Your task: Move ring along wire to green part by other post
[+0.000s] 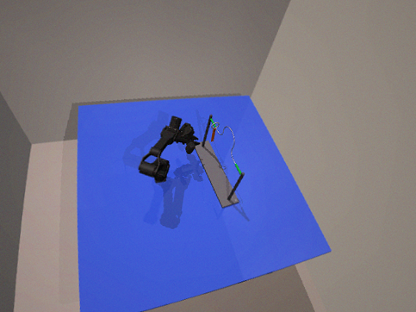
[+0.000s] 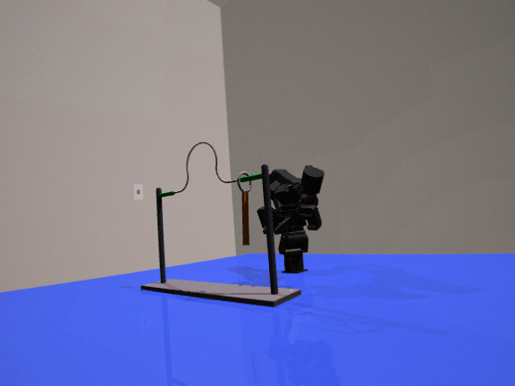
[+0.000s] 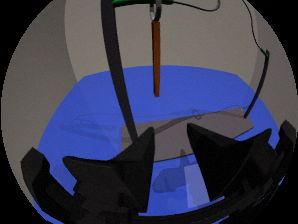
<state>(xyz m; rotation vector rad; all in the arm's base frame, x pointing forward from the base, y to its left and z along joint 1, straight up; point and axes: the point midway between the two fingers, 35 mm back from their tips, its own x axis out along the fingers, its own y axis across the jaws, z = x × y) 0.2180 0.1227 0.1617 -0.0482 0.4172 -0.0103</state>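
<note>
The ring [image 1: 214,128] [image 2: 239,177] [image 3: 153,4] hangs on the green part of the wire [image 1: 213,121] [image 2: 251,177] next to one post [image 1: 208,132] [image 2: 269,232] [image 3: 116,63]. Its orange handle [image 1: 213,135] [image 2: 245,219] [image 3: 156,56] hangs straight down, free. My gripper [image 1: 196,142] [image 3: 170,129] is open and empty, a short way back from the handle and lower, touching nothing. The thin grey wire [image 1: 228,129] [image 2: 201,149] [image 3: 213,3] curves to the other green part [image 1: 238,167] [image 2: 168,193] at the other post [image 1: 237,186] [image 2: 160,237] [image 3: 260,83].
Both posts stand on a grey baseplate [image 1: 216,174] [image 2: 215,288] on the blue table [image 1: 140,241] [image 2: 402,313]. My arm's base [image 1: 153,168] stands on the table behind the near post. Walls close in at the back and sides.
</note>
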